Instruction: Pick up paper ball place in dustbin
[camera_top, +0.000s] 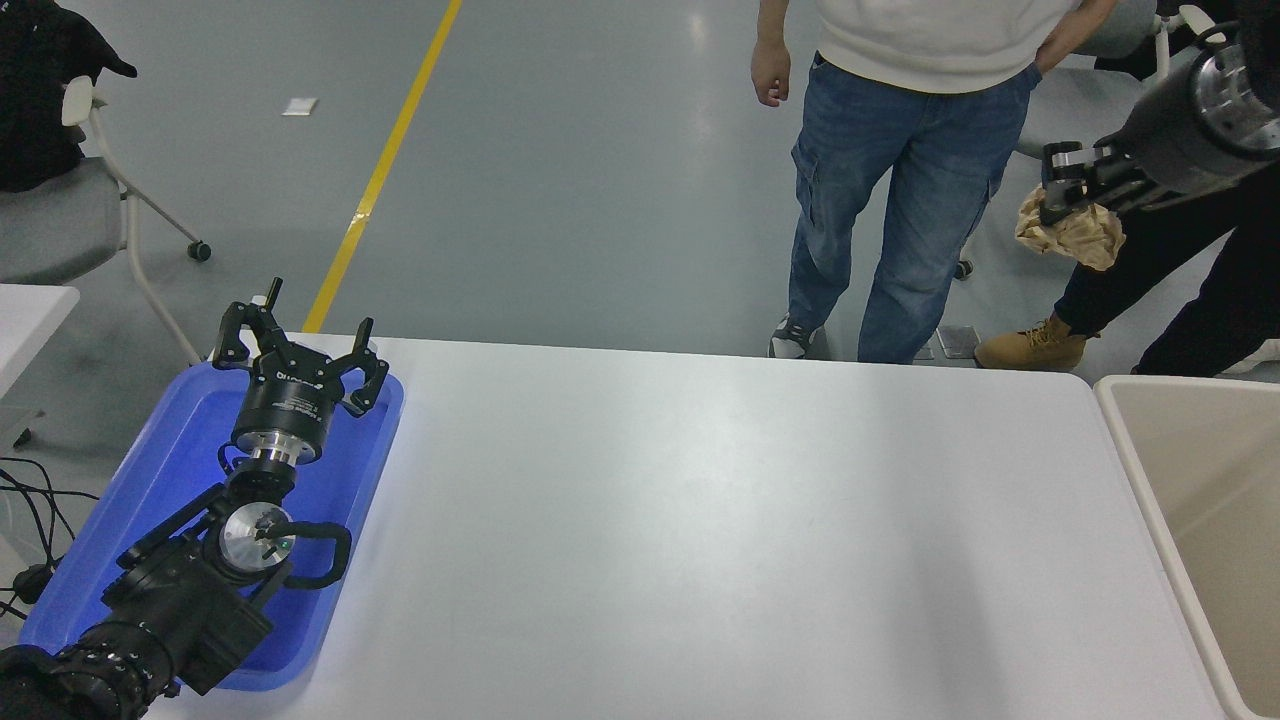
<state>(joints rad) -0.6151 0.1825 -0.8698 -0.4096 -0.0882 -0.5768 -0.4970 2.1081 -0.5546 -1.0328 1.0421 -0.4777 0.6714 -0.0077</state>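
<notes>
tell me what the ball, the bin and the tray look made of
Ball: crumpled tan paper, matte and creased all over. Bin: probably plastic, beige with smooth walls and a thick rounded rim. Tray: likely plastic too, a uniform blue with a slight sheen.
</notes>
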